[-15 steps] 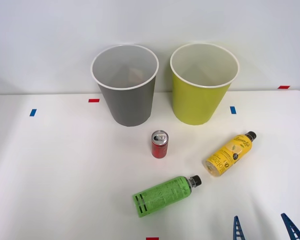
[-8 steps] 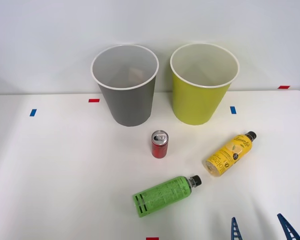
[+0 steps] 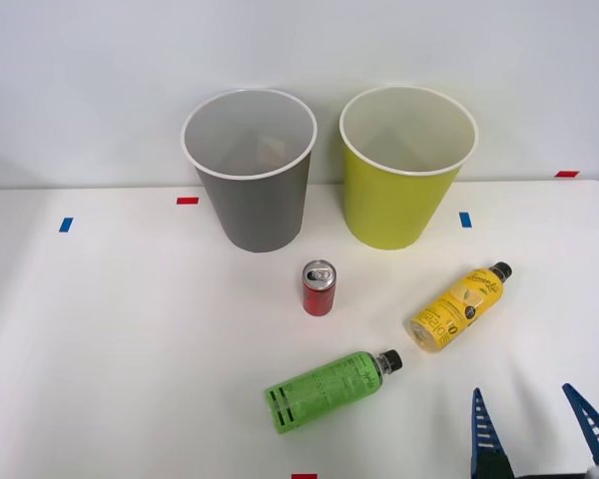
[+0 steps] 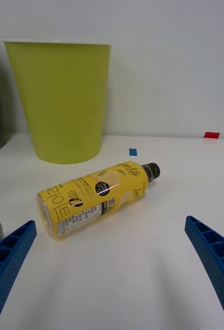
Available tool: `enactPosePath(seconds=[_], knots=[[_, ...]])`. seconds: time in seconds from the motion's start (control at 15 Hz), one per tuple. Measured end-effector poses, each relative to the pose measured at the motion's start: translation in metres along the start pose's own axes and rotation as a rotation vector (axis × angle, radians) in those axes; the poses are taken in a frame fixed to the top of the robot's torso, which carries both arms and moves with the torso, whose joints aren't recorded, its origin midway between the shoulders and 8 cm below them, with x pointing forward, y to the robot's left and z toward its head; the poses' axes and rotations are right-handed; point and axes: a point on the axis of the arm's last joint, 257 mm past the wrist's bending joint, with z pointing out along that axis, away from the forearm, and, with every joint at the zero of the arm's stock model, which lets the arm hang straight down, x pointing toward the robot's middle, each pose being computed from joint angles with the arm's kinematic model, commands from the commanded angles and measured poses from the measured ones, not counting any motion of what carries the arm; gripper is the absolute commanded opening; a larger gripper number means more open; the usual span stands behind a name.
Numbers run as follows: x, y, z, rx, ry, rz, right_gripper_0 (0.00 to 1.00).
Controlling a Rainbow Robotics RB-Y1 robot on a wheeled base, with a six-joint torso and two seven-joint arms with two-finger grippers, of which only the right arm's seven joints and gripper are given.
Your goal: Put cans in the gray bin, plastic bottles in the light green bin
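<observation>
A can and both plastic bottles (image 3: pixel 457 306) lie unsorted on the surface; gray bin (image 3: pixel 252 205) and light green bin (image 3: pixel 397 200) await. Right gripper (image 3: pixel 539 431) fingers spread, empty.

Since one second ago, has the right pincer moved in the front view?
Yes. The right pincer reaches farther up into the front view, closer to the yellow-label bottle, which lies where it was; its fingers are spread open.
</observation>
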Motion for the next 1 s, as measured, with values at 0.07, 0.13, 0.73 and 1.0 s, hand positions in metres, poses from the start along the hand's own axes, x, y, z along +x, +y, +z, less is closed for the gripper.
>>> enactPosePath(seconds=[0.07,0.13,0.73,1.0], knots=[[-0.001,-0.003,0.008,0.009,0.039,0.002,1.0],[-0.001,-0.006,0.016,0.017,0.089,0.007,1.0],[-0.011,-0.023,0.083,0.13,0.459,0.322,1.0],[-0.018,-0.022,0.104,0.224,0.529,0.584,1.0]])
